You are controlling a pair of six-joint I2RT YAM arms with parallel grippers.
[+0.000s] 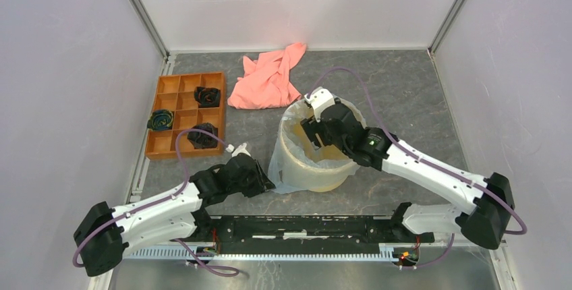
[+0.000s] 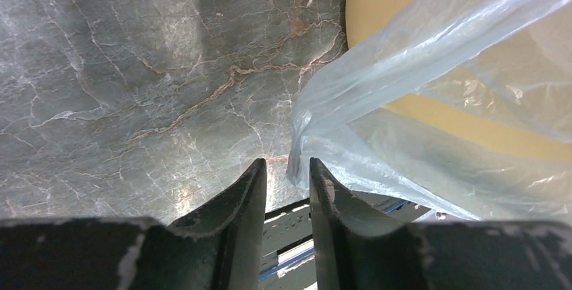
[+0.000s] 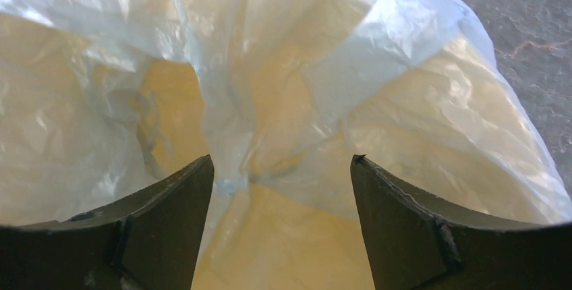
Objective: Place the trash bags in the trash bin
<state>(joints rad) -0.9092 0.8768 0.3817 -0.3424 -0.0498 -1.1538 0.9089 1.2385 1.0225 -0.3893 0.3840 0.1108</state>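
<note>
The thin see-through trash bag (image 1: 278, 163) is mostly in the round pale yellow trash bin (image 1: 330, 181) already. It is pushed down inside like a liner, and its top is folded over the rim. So I think the big part of the job is done. One part is not neat yet. On the side near the left arm, a long flap of the bag hangs down the outside of the bin and its corner reaches the grey table (image 1: 418, 94). The left gripper (image 2: 287, 163) is low by that corner. Its jaws are a little bit apart and there is nothing between them; the bag corner sits just in front of one finger, very close. The right gripper (image 3: 282, 158) hangs over the mouth of the bin, pointing down into it. Its jaws are spread wide and are not pinching anything; the crinkly plastic lies below them. What is left, I guess, is to tuck in or smooth that loose flap. The pink cloth (image 1: 266, 81) lies right beside the bin and the orange tray (image 1: 166, 148) sits well away from it
</note>
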